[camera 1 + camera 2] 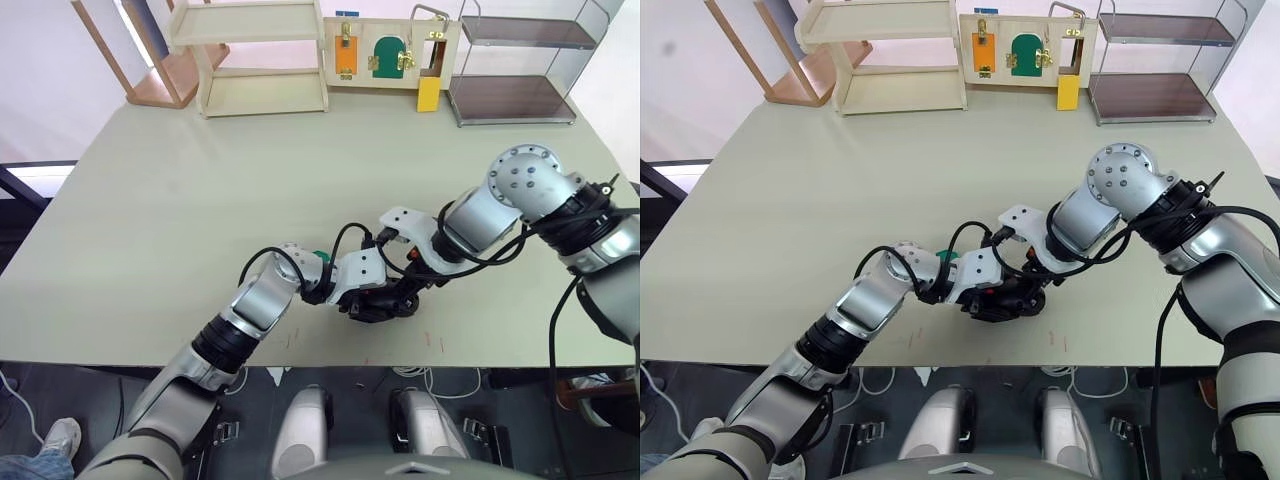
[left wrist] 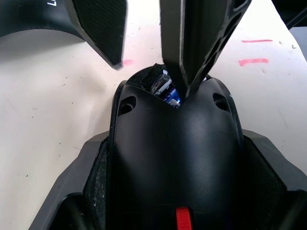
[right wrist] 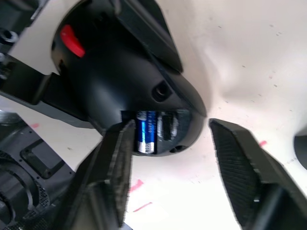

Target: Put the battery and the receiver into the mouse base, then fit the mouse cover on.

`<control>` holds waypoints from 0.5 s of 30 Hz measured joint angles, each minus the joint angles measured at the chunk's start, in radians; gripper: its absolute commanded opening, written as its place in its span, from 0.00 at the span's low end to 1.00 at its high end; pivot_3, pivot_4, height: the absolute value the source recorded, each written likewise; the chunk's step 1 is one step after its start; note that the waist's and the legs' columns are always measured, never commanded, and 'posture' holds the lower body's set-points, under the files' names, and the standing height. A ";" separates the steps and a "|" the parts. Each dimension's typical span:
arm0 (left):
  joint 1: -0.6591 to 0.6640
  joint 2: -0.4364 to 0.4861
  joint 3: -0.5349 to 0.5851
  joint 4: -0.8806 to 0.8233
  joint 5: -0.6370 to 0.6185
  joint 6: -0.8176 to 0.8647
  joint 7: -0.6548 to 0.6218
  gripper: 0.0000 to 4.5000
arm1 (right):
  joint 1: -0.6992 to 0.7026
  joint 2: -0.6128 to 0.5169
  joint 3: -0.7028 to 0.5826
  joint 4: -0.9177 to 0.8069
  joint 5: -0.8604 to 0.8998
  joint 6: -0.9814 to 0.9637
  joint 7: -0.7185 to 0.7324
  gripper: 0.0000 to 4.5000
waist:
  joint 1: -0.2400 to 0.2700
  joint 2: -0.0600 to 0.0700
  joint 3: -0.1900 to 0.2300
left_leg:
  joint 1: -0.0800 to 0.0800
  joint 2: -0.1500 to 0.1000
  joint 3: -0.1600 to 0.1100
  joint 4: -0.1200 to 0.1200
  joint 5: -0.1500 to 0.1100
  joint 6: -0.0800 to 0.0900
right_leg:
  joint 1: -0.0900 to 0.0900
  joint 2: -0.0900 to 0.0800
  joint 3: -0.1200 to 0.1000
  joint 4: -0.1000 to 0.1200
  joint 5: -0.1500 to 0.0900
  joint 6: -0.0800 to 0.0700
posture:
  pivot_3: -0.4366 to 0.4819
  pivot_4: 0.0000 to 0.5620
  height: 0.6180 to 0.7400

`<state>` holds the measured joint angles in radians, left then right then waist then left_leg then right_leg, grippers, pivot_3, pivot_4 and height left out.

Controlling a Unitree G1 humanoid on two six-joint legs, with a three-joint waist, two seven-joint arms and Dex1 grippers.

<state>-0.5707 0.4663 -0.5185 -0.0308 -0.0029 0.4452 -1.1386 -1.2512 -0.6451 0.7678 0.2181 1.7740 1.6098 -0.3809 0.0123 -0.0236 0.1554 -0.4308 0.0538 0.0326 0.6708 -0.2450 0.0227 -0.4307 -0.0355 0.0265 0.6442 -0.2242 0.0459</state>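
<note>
The mouse base (image 2: 175, 158), black with a red scroll wheel (image 2: 182, 218), lies near the table's front edge (image 1: 300, 360). My left gripper (image 1: 362, 298) is shut on its sides. Its rear compartment is open, and the blue battery (image 3: 144, 132) lies inside. My right gripper (image 3: 172, 125) is open and straddles that rear end, with one finger (image 3: 115, 172) close beside the battery and the other (image 3: 240, 167) clear of the shell. The receiver is out of view, and the mouse cover is partly in view.
A wooden shelf (image 1: 262, 55), a latch board (image 1: 390, 52), a yellow block (image 1: 428, 95) and a wire rack (image 1: 520, 65) stand along the far edge. A green object (image 1: 322, 257) peeks out beside my left wrist. Red marks (image 1: 435, 342) dot the table front.
</note>
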 measured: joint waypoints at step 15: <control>0.002 0.000 0.000 -0.002 0.000 0.000 0.001 0.66 | -0.012 -0.071 -0.041 -0.049 0.009 0.000 0.080 0.57 | 0.000 0.000 0.000 | 0.000 0.000 0.000 0.000 0.000 0.000 | 0.000 0.000 0.000 0.000 0.000 0.000 | 0.48 0.27 1.00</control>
<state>-0.5685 0.4666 -0.5181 -0.0330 -0.0029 0.4452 -1.1374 -1.2628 -0.7165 0.7269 0.1687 1.7834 1.6097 -0.3008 0.0122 -0.0235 0.1554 -0.4310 0.0536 0.0322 0.6708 -0.2450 0.0227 -0.4307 -0.0355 0.0261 0.6440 -0.2242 0.0459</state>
